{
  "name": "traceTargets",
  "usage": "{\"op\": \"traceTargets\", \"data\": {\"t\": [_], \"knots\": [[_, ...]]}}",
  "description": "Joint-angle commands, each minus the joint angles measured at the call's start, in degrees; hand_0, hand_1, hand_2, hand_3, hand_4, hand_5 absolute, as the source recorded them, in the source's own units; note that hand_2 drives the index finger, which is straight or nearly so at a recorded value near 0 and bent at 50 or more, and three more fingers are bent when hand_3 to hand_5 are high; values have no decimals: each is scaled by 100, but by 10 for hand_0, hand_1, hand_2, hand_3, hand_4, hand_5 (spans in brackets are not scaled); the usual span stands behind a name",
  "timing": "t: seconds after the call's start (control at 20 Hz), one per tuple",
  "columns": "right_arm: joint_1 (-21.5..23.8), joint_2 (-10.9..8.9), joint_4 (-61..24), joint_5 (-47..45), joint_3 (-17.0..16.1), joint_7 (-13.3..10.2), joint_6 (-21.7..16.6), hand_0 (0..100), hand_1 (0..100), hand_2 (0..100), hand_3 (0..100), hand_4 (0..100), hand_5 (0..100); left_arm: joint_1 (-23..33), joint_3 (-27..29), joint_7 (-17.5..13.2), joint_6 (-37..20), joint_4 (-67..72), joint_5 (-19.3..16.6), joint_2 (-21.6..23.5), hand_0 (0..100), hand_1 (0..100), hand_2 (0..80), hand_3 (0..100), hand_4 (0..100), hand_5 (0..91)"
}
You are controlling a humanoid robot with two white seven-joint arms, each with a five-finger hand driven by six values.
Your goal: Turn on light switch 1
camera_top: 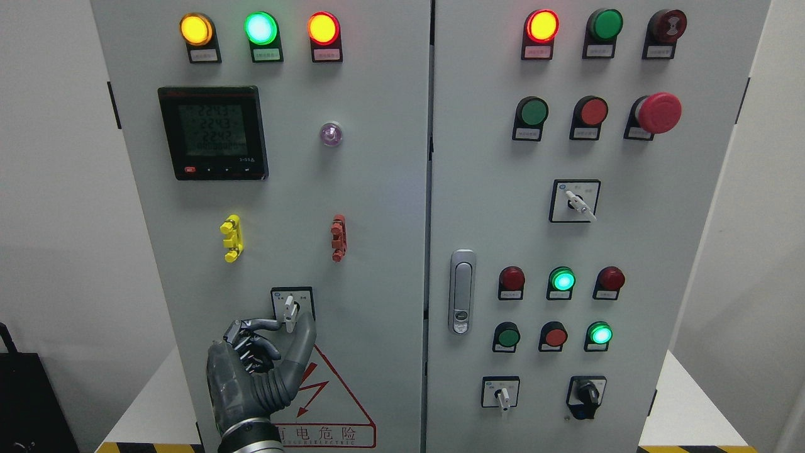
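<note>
A small rotary switch with a white lever [289, 307] sits on a black-framed plate low on the left cabinet door [377, 251], above a red warning triangle. Its lever points straight up and down. My left hand [293, 322] rises from the bottom edge and pinches the lower end of the lever. The index finger [264, 324] presses from the left and the thumb [305, 343] from the right. The other fingers are curled below. Three lamps, yellow [196, 29], green [261, 27] and orange-red [323, 28], glow at the top of this door.
A digital meter [212, 133], a clear lens [331, 134], and a yellow clip [231, 238] and a red clip [338, 237] sit above the switch. The right door carries a latch handle [461, 290], lamps, push buttons, a red mushroom button [658, 113] and three more selector switches.
</note>
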Motion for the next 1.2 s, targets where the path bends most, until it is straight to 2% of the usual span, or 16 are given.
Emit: {"op": "traceTargets", "data": {"t": [0.0,1.15], "knots": [[0,-8,0,0,4,-1,-2,0,0,0,0,0,0,-55,4,-8,47,68,7,-14,0,641,558,948,957,864],[0,-8,0,0,-5,8,-2,0,0,0,0,0,0,-143,12,-17,250,94,95,-32,0,591,576,969,968,864]]}}
